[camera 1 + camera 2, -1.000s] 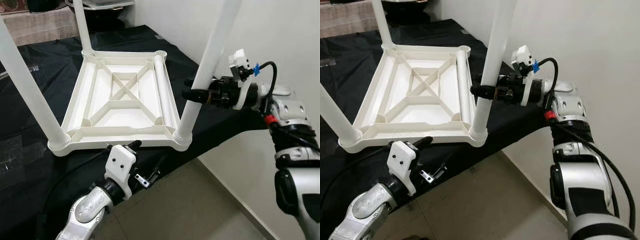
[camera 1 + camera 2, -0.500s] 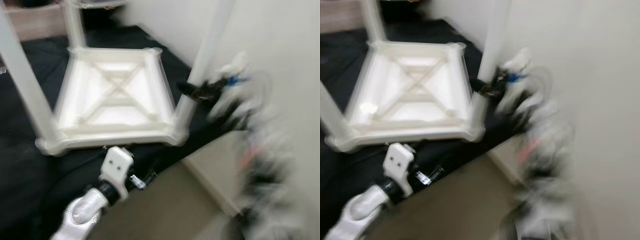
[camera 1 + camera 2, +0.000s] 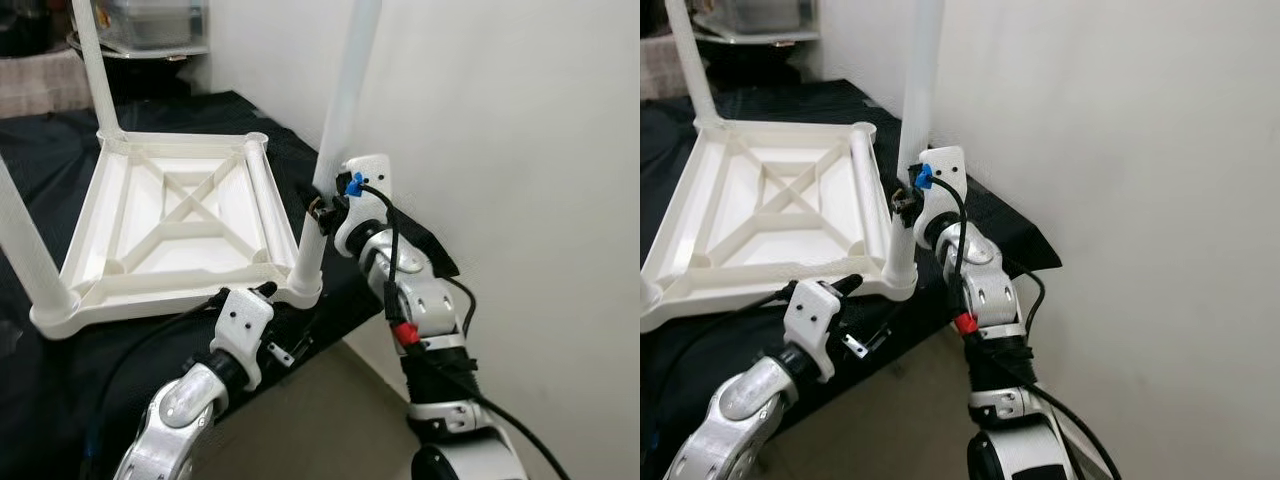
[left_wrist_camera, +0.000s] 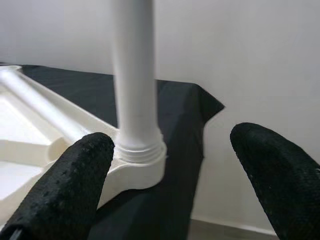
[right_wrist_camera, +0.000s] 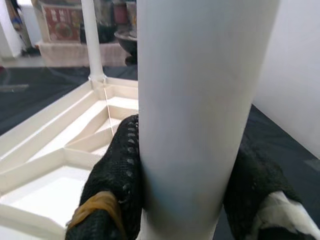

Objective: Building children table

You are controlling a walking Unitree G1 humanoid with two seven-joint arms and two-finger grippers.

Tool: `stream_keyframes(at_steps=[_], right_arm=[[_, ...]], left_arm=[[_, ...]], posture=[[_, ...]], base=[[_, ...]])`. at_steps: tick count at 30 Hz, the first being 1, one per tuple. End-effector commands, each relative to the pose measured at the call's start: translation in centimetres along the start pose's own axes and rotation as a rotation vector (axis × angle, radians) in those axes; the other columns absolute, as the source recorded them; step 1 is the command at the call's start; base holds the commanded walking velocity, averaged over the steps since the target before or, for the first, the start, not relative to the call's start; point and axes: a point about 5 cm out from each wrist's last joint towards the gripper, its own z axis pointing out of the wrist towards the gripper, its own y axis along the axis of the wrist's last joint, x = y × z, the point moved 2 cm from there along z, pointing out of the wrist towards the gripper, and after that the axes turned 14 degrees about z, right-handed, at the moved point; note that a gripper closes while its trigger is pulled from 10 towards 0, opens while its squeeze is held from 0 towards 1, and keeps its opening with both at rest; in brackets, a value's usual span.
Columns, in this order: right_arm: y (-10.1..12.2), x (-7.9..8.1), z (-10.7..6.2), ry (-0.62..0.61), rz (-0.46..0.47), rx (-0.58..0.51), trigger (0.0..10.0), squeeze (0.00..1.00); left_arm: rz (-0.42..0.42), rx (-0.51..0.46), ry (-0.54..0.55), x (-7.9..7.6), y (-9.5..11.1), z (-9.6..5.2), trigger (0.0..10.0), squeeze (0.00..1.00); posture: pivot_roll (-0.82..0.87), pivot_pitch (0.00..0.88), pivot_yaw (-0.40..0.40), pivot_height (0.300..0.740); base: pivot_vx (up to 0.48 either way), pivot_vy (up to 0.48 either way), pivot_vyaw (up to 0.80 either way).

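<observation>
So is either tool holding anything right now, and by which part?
The right tool grips the white table leg partway up its shaft, well above the corner socket. The left tool is open and holds nothing.

One upturned white tabletop (image 3: pixel 170 215) lies on one black-draped counter (image 3: pixel 40 150). Three white legs stand in it: near-right (image 3: pixel 335 130), near-left (image 3: pixel 25 250), far-left (image 3: pixel 90 60). Two tools: left tool (image 3: pixel 265 295), right tool (image 3: pixel 318 205).

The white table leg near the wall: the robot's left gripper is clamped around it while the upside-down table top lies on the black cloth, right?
Not quite: it is the right gripper whose jaws are shut around that white table leg, as the right wrist view shows. The left gripper is open, near the leg's base without gripping it. The upside-down table top does lie on the black cloth.
</observation>
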Motion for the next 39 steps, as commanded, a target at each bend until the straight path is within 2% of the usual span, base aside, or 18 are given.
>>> stream_keyframes(at_steps=[1, 2, 4, 6, 9, 13, 15, 20, 21, 22, 23, 28, 29, 31, 32, 34, 35, 39], right_arm=[[-3.3, 0.3, -0.3, -0.032, 0.01, 0.14, 10.0, 0.0], [-2.9, 0.5, -0.5, 0.029, 0.027, 0.133, 10.0, 1.0], [-2.3, 0.0, -0.4, 0.085, 0.03, 0.117, 10.0, 1.0], [-0.6, -0.3, -0.9, 0.35, 0.019, 0.117, 10.0, 1.0], [1.0, -0.9, -1.9, 0.555, -0.069, 0.116, 10.0, 1.0], [3.4, -2.9, -2.8, 0.628, -0.155, 0.118, 10.0, 1.0], [3.4, -2.9, -2.8, 0.628, -0.155, 0.118, 10.0, 1.0], [6.6, -5.1, -3.0, 0.712, -0.197, 0.123, 10.0, 1.0], [7.3, -5.3, -2.8, 0.737, -0.191, 0.123, 10.0, 0.37], [7.3, -5.3, -2.8, 0.737, -0.191, 0.123, 10.0, 0.37], [8.1, -5.3, -2.5, 0.753, -0.192, 0.112, 10.0, 0.0], [9.3, -5.3, -2.3, 0.822, -0.179, 0.094, 10.0, 0.0], [10.4, -5.3, -2.3, 0.867, -0.173, 0.071, 9.4, 0.0], [10.8, -5.2, -2.2, 0.879, -0.17, 0.062, 9.4, 0.0], [11.0, -5.3, -2.2, 0.891, -0.169, 0.057, 4.9, 0.0], [11.2, -5.2, -2.2, 0.906, -0.17, 0.053, 4.9, 0.0], [11.5, -5.2, -2.2, 0.93, -0.169, 0.052, 0.0, 0.0], [11.5, -4.7, -2.1, 1.022, -0.17, 0.083, 0.0, 0.0]], left_arm=[[0.0, -0.001, 0.0, -0.1, 0.0, 0.0, 10.0, 0.0], [-0.003, -0.004, -0.004, -0.2, 0.0, 0.0, 10.0, 0.0], [-0.007, -0.008, -0.01, -0.3, 0.2, -0.1, 10.0, 0.0], [-0.013, -0.013, -0.014, -0.5, 0.5, -0.4, 10.0, 0.0], [-0.017, -0.018, -0.014, -0.7, 0.7, -0.8, 10.0, 0.0], [-0.054, -0.018, 0.007, -0.6, 1.1, -1.7, 10.0, 0.0], [-0.054, -0.018, 0.007, -0.6, 1.1, -1.7, 10.0, 0.0], [-0.118, 0.002, 0.027, -0.2, 1.1, -3.0, 10.0, 0.0], [-0.118, 0.005, 0.018, -0.3, 1.2, -3.2, 10.0, 0.0], [-0.118, 0.005, 0.018, -0.3, 1.2, -3.2, 10.0, 0.0], [-0.11, 0.006, 0.005, -0.5, 1.3, -3.3, 10.0, 0.0], [-0.102, 0.006, -0.011, -0.8, 1.4, -3.5, 10.0, 0.0], [-0.106, 0.009, -0.018, -0.9, 1.5, -3.6, 10.0, 0.0], [-0.107, 0.01, -0.021, -1.0, 1.5, -3.6, 10.0, 0.0], [-0.109, 0.012, -0.023, -1.0, 1.5, -3.7, 10.0, 0.0], [-0.109, 0.013, -0.027, -1.1, 1.5, -3.7, 10.0, 0.0], [-0.111, 0.016, -0.03, -1.1, 1.6, -3.8, 10.0, 0.0], [-0.119, 0.022, -0.045, -1.4, 2.0, -4.2, 10.0, 0.0]], posture=[[0.0, 0.0, -0.166, 0.74], [-0.01, 0.0, -0.158, 0.74], [-0.01, 0.022, -0.149, 0.74], [-0.01, 0.038, -0.144, 0.74], [-0.01, 0.065, -0.135, 0.74], [0.0, 0.109, -0.12, 0.74], [0.0, 0.109, -0.12, 0.74], [0.02, 0.145, -0.109, 0.74], [0.02, 0.149, -0.106, 0.74], [0.02, 0.149, -0.106, 0.74], [0.03, 0.15, -0.105, 0.74], [0.03, 0.153, -0.102, 0.74], [0.04, 0.153, -0.097, 0.74], [0.04, 0.153, -0.097, 0.74], [0.04, 0.153, -0.097, 0.74], [0.05, 0.155, -0.097, 0.74], [0.06, 0.16, -0.094, 0.74], [0.07, 0.182, -0.094, 0.74]], base=[[0.0, 0.0, 0.0], [0.0, 0.0, 0.0], [0.0, 0.0, 0.0], [0.0, 0.0, 0.0], [0.0, 0.0, 0.0], [0.0, 0.0, 0.0], [0.0, 0.0, 0.0], [0.0, 0.0, 0.0], [0.0, 0.0, 0.0], [0.0, 0.0, 0.0], [0.0, 0.0, 0.0], [0.0, 0.0, 0.0], [0.0, 0.0, 0.0], [0.0, 0.0, 0.0], [0.0, 0.0, 0.0], [0.0, 0.0, 0.0], [0.0, 0.0, 0.0], [0.0, 0.0, 0.0]])
